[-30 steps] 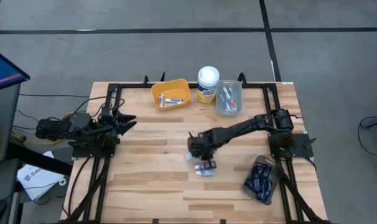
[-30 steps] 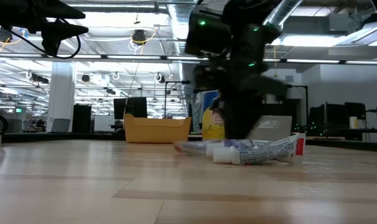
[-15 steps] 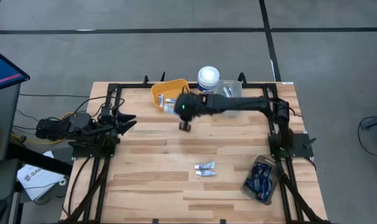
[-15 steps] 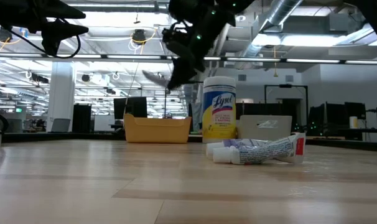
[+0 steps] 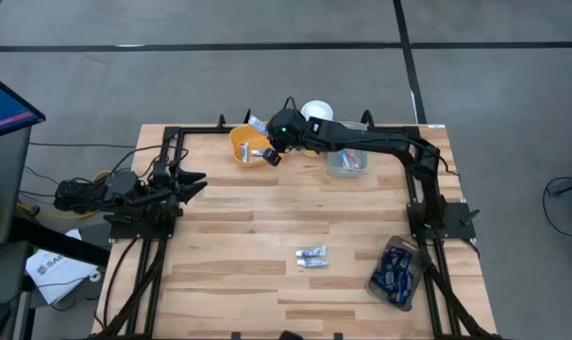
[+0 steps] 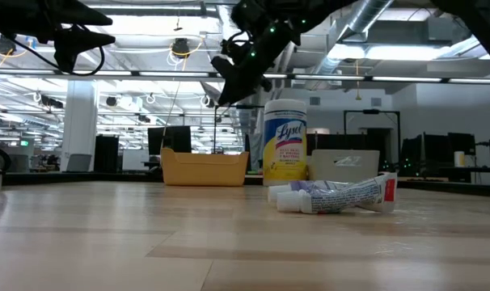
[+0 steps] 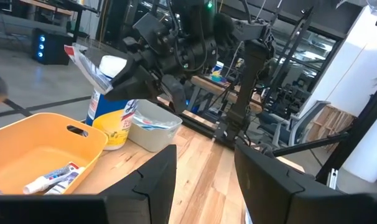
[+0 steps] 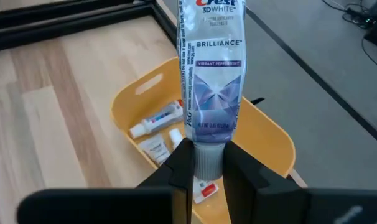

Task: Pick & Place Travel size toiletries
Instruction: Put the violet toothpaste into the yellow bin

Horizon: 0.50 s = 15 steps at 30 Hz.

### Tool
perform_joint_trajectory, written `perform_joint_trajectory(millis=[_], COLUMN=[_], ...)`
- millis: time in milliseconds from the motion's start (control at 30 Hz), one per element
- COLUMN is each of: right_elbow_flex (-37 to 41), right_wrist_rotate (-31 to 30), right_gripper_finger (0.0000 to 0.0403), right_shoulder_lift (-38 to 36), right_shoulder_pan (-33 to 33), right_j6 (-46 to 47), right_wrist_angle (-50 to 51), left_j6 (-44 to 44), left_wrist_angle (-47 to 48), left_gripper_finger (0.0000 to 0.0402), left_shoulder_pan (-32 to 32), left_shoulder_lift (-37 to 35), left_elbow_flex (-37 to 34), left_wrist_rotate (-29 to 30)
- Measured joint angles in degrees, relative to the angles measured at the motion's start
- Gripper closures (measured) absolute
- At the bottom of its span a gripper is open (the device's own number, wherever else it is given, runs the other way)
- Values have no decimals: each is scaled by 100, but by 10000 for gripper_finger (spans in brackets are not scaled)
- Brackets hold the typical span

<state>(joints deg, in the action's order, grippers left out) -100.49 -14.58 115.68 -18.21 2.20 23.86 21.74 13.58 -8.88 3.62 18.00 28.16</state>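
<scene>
My right gripper (image 8: 208,163) hangs over the yellow bin (image 8: 269,144), shut on a white-and-blue toothpaste tube (image 8: 210,93). From above, the gripper (image 5: 270,130) and tube (image 5: 257,122) stand over the bin's far right part (image 5: 243,142). From the left wrist the tube (image 7: 83,61) shows above the bin (image 7: 45,138). Several small tubes (image 8: 157,123) lie on the bin's floor. Two more tubes (image 5: 311,255) lie on the table's middle. My left gripper (image 7: 204,180) waits open at the table's left (image 5: 196,184). My right gripper pinches the tube's cap end (image 8: 208,152) between its two fingers. The fingers slant downward from the table's right toward its left, and the tube sticks up from them, its flat crimped end (image 7: 71,51) uppermost. It is lifted clear above the yellow bin.
A white-lidded yellow wipes canister (image 6: 285,141) and a clear bin (image 5: 346,151) with items stand at the far edge under my right arm. A clear container of dark packets (image 5: 396,272) lies at the near right. Black frame rails border the table's left and right.
My right gripper has risen from the table's middle with the tube and swung toward the far edge, rolling as it went, until it stands over the yellow bin. The two tubes in the middle have stayed where they lay.
</scene>
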Motion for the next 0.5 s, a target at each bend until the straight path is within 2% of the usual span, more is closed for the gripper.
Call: perform_joint_trajectory(millis=[133,267,500], right_elbow_flex=[57,89,-527], right_wrist_rotate=[-52,-117,-304], right_gripper_finger=[357,357,357], right_shoulder_lift=[16,415,1121], right_shoulder_pan=[-73,-73,9], right_j6=[2,42,132], right_wrist_angle=[-139,-240,-230], left_j6=[0,3,40], left_wrist_angle=[0,-8,-62], left_gripper_finger=[243,243,243], left_shoulder_pan=[0,0,0], left_shoulder_lift=[0,0,24], left_elbow_flex=[0,0,4], left_wrist_rotate=[71,84,79])
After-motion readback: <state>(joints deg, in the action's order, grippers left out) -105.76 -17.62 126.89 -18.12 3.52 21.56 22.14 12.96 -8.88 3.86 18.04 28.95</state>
